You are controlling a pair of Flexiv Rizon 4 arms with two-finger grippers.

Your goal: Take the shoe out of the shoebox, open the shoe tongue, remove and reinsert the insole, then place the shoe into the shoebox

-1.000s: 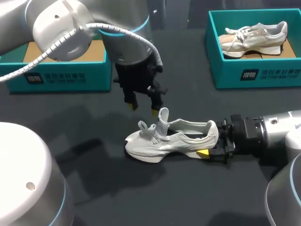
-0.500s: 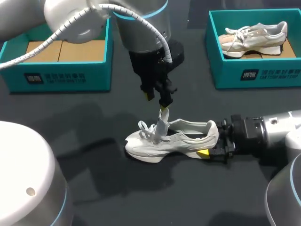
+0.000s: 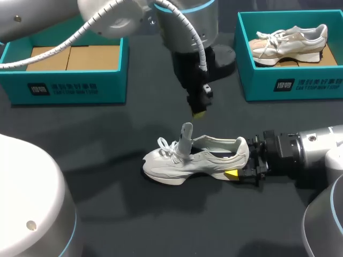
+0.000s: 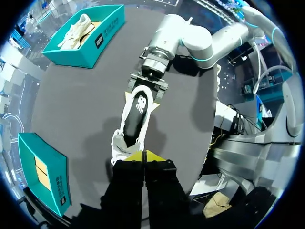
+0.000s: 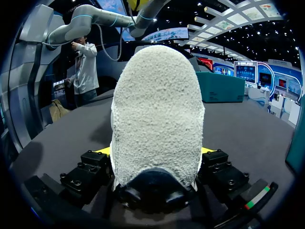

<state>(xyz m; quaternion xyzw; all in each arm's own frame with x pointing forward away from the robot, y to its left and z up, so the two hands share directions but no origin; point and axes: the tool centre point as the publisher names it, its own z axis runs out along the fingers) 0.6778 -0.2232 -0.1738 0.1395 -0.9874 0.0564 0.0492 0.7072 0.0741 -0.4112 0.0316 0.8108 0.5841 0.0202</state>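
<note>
A dark tabletop (image 3: 96, 134) carries two teal boxes along its far edge and a pale grey shoe (image 3: 193, 160) lying near the middle. The shoe rests on its sole, toe toward the left arm's side, laces loose at the front. Its tongue (image 3: 186, 136) stands pulled upright out of the opening.

The right hand (image 3: 239, 162) lies low on the tabletop and is clamped on the shoe's heel. One yellow fingertip (image 3: 231, 174) shows against the near side of the sole, and in the right wrist view the heel fills the space between both fingers.

The left hand (image 3: 199, 111) hangs above the tongue, clear of it, with its yellow fingertips (image 4: 136, 156) pressed together and nothing between them.

The left shoebox (image 3: 69, 88) shows only its cardboard floor. The right shoebox (image 3: 289, 85) holds a second shoe (image 3: 289, 43).
</note>
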